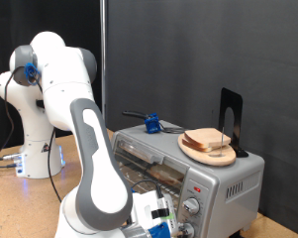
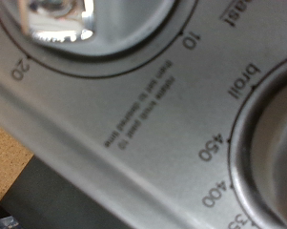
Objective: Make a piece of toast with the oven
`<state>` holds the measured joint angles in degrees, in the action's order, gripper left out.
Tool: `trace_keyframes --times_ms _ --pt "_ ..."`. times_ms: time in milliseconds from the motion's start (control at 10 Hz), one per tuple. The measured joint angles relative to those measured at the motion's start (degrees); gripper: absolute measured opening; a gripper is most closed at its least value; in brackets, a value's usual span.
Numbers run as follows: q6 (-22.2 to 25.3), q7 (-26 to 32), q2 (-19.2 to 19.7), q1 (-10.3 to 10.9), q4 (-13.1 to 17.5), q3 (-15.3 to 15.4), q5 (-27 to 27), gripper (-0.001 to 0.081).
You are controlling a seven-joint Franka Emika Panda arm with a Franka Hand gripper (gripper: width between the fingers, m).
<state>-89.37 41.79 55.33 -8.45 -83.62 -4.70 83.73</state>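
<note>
While the arm (image 1: pixel 89 164) bends down steeply from its white base (image 1: pixel 35 149), the gripper (image 1: pixel 160 220) sits low against the front of the oven (image 1: pixel 193 164), right at the knob column on the oven's control side. Whether the fingers are spread or pressed together cannot be told: the exterior view cuts them off at its bottom edge, and the wrist view does not show them. The wrist view is filled by the oven's grey control panel (image 2: pixel 133 105), with one knob (image 2: pixel 81 24) ringed by timer marks 10 and 20 and a second knob (image 2: pixel 272 143) ringed by "broil", 450 and 400. On top of the oven rests a round wooden plate (image 1: pixel 210 151) carrying two stacked slices of toast (image 1: pixel 206 140). Behind the plate stands a black bracket (image 1: pixel 231 117). Farther back on the oven top lies a blue object (image 1: pixel 149 123). The oven stands on the table (image 1: pixel 20 203).
</note>
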Motion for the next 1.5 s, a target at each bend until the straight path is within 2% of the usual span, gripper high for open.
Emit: trace_keyframes --times_ms 700,800,900,1000,1100,1200,1300,1400,1500 --pt "-0.1 1.4 -0.1 -0.1 -0.2 -0.2 0.5 0.01" --pt "-0.1 1.5 -0.6 -0.9 -0.2 -0.8 1.0 0.01" --pt "0.6 1.5 -1.6 -2.1 -0.5 -0.9 1.0 0.0269" --pt "1.6 1.5 -2.3 -3.1 -1.1 -1.0 1.0 0.0269" --pt "2.3 1.4 -3.2 -3.8 -1.8 -1.1 1.0 0.0449" --pt "3.5 0.9 -4.0 -4.6 -2.4 -1.5 0.8 0.0586" --pt "4.6 0.2 -5.0 -5.3 -3.2 -2.1 0.6 0.0586" --pt "5.9 -0.9 -6.2 -6.0 -4.0 -3.0 -0.1 0.0759" --pt "6.9 -2.7 -7.3 -6.5 -4.8 -4.1 -1.6 0.0759"
